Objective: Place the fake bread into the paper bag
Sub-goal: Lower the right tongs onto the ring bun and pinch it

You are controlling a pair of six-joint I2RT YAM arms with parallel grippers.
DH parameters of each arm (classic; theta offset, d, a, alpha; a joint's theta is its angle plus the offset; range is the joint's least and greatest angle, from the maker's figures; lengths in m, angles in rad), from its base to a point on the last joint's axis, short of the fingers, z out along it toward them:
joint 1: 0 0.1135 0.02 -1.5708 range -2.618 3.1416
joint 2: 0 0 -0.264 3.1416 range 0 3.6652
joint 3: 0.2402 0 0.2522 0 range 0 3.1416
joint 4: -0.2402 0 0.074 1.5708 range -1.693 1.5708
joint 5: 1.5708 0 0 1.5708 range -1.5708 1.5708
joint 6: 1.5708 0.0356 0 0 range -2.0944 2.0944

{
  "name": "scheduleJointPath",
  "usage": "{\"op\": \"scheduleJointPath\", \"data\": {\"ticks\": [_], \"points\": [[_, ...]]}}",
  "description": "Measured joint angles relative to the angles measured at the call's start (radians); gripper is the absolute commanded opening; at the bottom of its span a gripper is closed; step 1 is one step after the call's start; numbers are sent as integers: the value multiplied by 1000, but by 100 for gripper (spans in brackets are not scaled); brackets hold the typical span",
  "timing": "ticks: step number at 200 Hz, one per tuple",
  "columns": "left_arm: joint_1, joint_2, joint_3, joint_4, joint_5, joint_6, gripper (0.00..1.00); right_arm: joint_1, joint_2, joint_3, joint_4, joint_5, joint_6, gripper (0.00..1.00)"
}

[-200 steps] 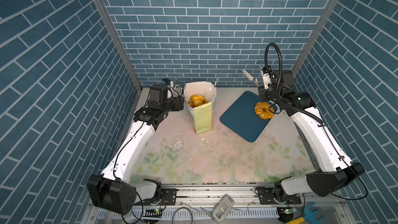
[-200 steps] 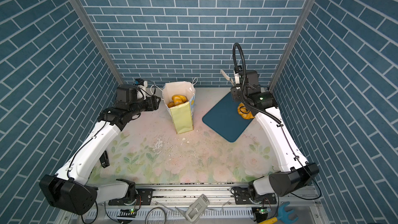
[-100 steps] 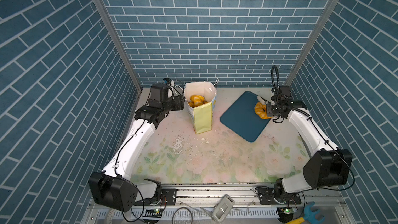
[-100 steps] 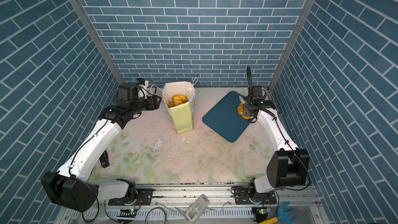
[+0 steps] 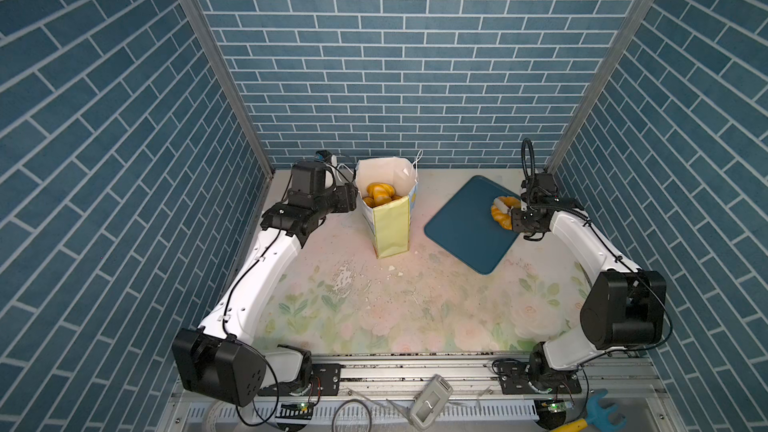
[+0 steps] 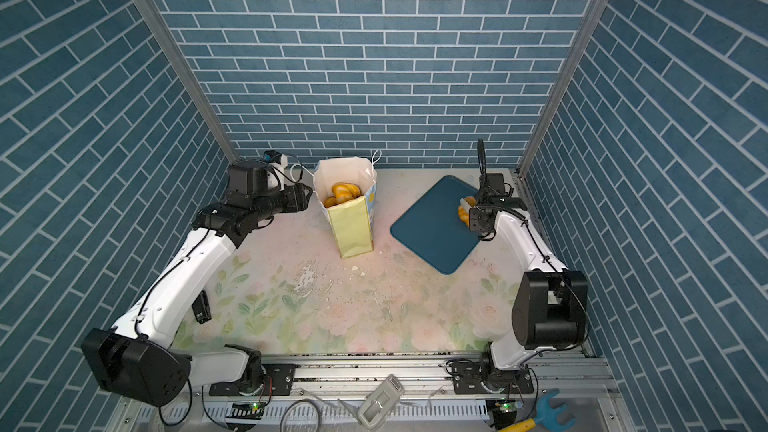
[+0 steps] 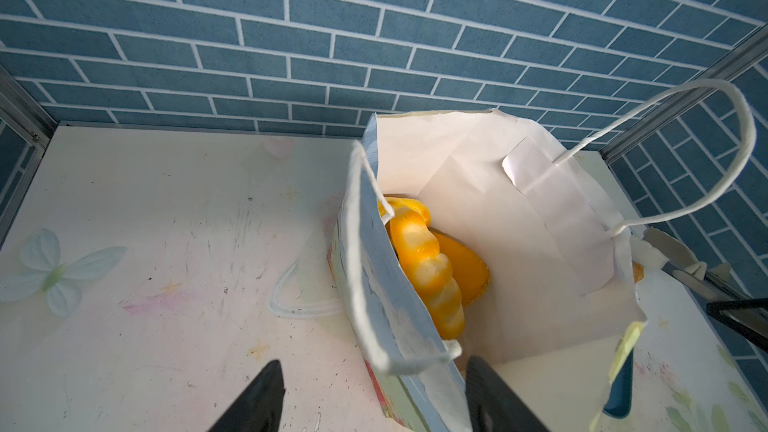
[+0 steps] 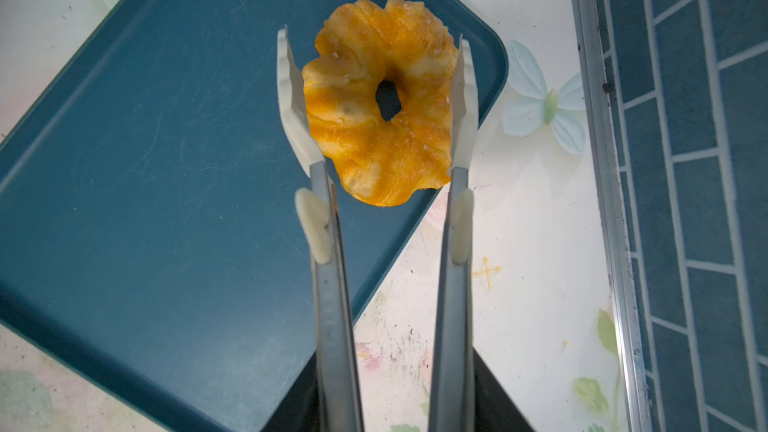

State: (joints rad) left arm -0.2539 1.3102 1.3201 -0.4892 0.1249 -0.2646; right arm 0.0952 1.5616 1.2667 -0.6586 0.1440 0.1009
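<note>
Nearest the camera head, a grey handheld unit (image 5: 430, 403) is lying on the metal rail, with a blue-and-yellow tool (image 5: 598, 415) off to its right. Beyond the rail, the flowered bench (image 5: 415, 309) is carrying a scatter of white crumbs (image 5: 345, 280) near its middle.

Farther in, the paper bag (image 5: 390, 226) is standing upright and open. It is left of the dark blue tray (image 5: 465, 230), and the two are apart.

The right end effector (image 5: 521, 220) is gripping a pair of tongs (image 8: 332, 284). The tongs' white tips are standing open on both sides of a ring-shaped fake bread (image 8: 374, 147) over the tray's corner beside the right wall. The ring is resting on the tray.

The left end effector (image 7: 374, 398) is standing open just beside the bag's left side. Its black fingers are spreading wide, with the bag's near corner and one cord handle (image 7: 399, 363) between them. Contact with the paper cannot be told.

Inside the bag, several fake breads (image 7: 428, 272) are lying against the wall nearest that end effector, a ridged one on top. The other cord handle (image 7: 706, 147) is arching up from the far rim. Behind everything, the blue brick wall (image 5: 374, 56) is rising.
</note>
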Motion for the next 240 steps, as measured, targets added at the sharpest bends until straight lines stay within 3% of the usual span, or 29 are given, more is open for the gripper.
{"op": "scheduleJointPath", "data": {"ticks": [101, 141, 187, 240], "points": [[0, 0, -3, 2, -1, 4, 71, 7, 120, 35, -13, -150, -32, 42], [0, 0, -3, 2, -1, 3, 71, 57, 136, 42, -40, -160, -58, 40], [0, 0, -3, 2, -1, 3, 71, 138, 136, 53, -74, -134, -76, 44], [0, 0, -3, 2, -1, 3, 71, 149, 164, 77, -85, -91, -87, 46]]}}
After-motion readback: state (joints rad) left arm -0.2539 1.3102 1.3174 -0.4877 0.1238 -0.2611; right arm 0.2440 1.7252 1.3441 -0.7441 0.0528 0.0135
